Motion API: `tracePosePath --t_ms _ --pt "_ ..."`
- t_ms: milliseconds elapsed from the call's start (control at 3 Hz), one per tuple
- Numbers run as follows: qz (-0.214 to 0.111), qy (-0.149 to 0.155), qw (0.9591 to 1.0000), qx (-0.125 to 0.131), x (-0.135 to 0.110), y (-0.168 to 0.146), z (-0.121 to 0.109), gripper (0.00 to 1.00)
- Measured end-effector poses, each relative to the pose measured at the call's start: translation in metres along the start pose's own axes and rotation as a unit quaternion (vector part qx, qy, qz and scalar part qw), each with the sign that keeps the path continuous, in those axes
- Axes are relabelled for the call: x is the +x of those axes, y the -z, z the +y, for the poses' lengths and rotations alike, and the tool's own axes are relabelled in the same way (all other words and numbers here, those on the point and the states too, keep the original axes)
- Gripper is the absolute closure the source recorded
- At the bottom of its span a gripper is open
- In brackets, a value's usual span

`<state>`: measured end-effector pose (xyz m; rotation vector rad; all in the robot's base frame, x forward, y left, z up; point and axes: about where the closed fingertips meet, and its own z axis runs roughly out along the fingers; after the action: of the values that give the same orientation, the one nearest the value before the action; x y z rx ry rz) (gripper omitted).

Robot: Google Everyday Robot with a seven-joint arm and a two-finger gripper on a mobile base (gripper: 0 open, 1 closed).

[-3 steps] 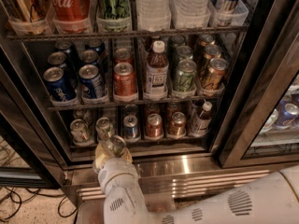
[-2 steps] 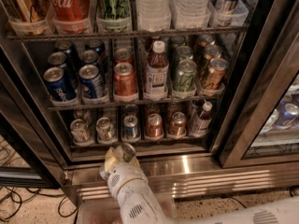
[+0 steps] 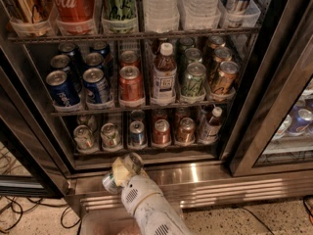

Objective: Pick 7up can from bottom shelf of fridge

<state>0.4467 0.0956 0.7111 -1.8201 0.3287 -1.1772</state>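
change vs 1 s ago: gripper [image 3: 123, 172] w/ the can was at the front edge of the bottom shelf [image 3: 146, 150]; it has since pulled back, now in front of the steel base [image 3: 210, 177]. Arm has swung a bit to the right in the picture.
change vs 0.7 s ago: only slightly lower in the picture; can more tilted.
shelf row: same as before, five small cans plus small bottle [image 3: 210, 126] at its right end, none shifted.
7up can [image 3: 110, 182]: off the shelf, in the gripper, below and in front of the shelf, left of centre. Whitish-silver body, green marks, lying tilted w/ one end low-left, the other up-right. Mid-body hidden by the fingers.
fingers [image 3: 121, 168]: cream-coloured, clamped across the can's middle.
arm [image 3: 146, 209]: white, comes up from the bottom edge, leans up-left toward the fridge [image 3: 247, 131]; wrist vent holes face the camera.
fridge: door open, black frame; Pepsi cans on the rack above.
floor [image 3: 274, 219]: speckled; dark cables [image 3: 14, 214] at lower left.
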Motion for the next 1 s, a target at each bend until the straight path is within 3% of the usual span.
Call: tracePosePath --t_ms 333,667,1000 --pt "0.000 0.000 1.0000 0.000 0.000 0.000 0.000 1.00" --pt "-0.020 -0.013 0.9997 0.009 -0.002 0.005 0.002 1.00" --pt "-0.016 -0.052 0.9985 0.003 0.036 0.018 0.018 1.00"
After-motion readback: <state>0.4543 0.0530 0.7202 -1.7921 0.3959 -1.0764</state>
